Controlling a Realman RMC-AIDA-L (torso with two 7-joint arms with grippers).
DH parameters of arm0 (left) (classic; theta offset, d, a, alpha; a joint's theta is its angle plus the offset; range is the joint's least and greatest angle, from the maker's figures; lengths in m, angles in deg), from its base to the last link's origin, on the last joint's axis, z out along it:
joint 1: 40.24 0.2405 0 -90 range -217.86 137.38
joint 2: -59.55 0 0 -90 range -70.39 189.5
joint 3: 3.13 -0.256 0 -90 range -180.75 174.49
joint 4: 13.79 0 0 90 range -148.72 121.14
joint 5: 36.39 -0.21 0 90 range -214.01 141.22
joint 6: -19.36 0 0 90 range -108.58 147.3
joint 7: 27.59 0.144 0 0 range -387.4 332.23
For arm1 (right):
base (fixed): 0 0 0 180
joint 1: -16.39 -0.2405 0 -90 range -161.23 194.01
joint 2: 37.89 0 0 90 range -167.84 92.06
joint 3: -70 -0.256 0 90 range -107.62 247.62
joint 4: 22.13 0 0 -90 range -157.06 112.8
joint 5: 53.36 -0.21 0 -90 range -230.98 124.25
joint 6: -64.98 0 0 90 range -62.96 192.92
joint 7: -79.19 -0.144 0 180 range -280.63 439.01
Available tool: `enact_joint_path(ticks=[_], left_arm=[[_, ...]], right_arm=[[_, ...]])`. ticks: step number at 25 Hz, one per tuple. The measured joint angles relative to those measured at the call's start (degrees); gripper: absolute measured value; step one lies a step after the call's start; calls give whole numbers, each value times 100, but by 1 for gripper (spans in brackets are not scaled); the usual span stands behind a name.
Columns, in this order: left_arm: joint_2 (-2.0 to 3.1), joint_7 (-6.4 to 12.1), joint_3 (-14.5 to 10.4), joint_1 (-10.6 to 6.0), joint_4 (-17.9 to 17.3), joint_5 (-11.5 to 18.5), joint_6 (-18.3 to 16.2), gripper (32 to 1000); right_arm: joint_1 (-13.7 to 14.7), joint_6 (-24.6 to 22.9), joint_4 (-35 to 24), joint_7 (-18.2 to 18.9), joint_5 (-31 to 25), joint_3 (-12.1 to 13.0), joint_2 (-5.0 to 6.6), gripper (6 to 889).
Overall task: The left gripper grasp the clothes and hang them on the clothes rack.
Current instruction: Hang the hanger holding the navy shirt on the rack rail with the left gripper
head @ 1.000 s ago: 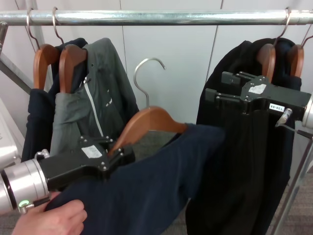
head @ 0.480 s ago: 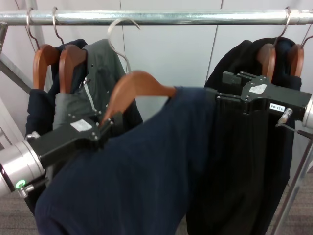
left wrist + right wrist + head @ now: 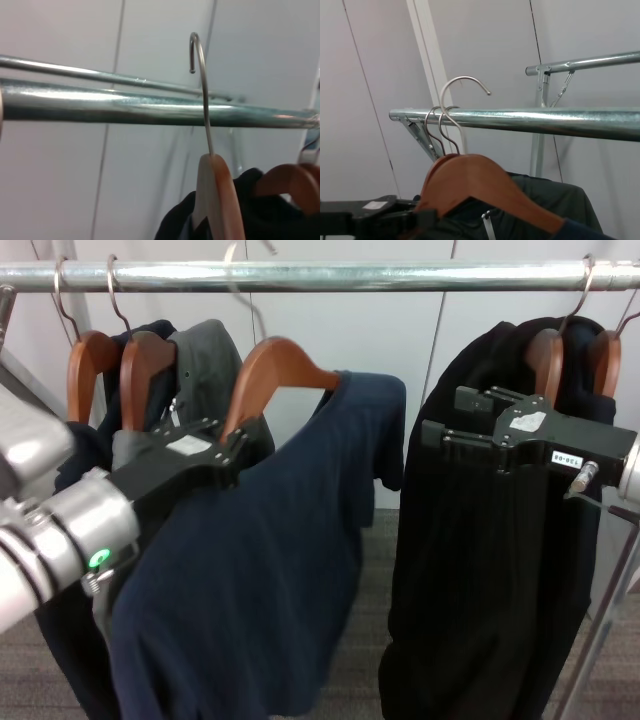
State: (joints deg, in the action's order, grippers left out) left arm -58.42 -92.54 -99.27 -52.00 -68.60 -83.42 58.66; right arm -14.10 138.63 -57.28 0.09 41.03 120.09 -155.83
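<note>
Wooden hanger (image 3: 480, 182), hook (image 3: 462, 87) raised above clothes rack (image 3: 530, 121), end effector (image 3: 395, 220) gripping

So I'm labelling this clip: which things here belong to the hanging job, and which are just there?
Part of the job:
- left gripper, shut on the wooden hanger
- navy shirt on that hanger
- clothes rack

Just there:
- grey zip jacket, already hung
- black garments, already hung
- right gripper, idle by the black garments
</note>
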Motion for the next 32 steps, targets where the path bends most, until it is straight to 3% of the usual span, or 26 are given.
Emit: enact_joint_path(ticks=[3, 8, 9, 10, 12, 16, 21, 29, 32], left_arm=[[1, 12, -493, 9, -519, 163, -1070, 186], [9, 13, -1049, -14, -1127, 175, -2580, 202], [7, 13, -1185, -31, -1279, 175, -3040, 206], [7, 13, -1185, -31, -1279, 175, -3040, 209], [6, 12, -1263, -54, -1383, 178, -3370, 216], [4, 3, -1318, -71, -1421, 180, -3593, 229], [4, -29, -1355, -79, -1368, 179, -3616, 246], [22, 0, -1407, -81, -1342, 142, -3543, 273], [33, 7, -1404, -87, -1252, 139, -3348, 283]], right_arm=[[6, 0, 0, 0, 0, -1, 0, 818], [8, 0, 0, 0, 0, -9, 0, 817], [8, 0, 0, 0, 0, -9, 0, 817], [8, 0, 0, 0, 0, -9, 0, 817], [8, 1, 0, 0, 0, -9, 0, 817], [7, -4, 0, 0, 0, -9, 0, 817], [1, -7, 0, 0, -2, -9, 0, 818], [-6, -9, 0, 0, -6, -8, 0, 818], [-8, -9, 0, 0, -7, -8, 0, 818]])
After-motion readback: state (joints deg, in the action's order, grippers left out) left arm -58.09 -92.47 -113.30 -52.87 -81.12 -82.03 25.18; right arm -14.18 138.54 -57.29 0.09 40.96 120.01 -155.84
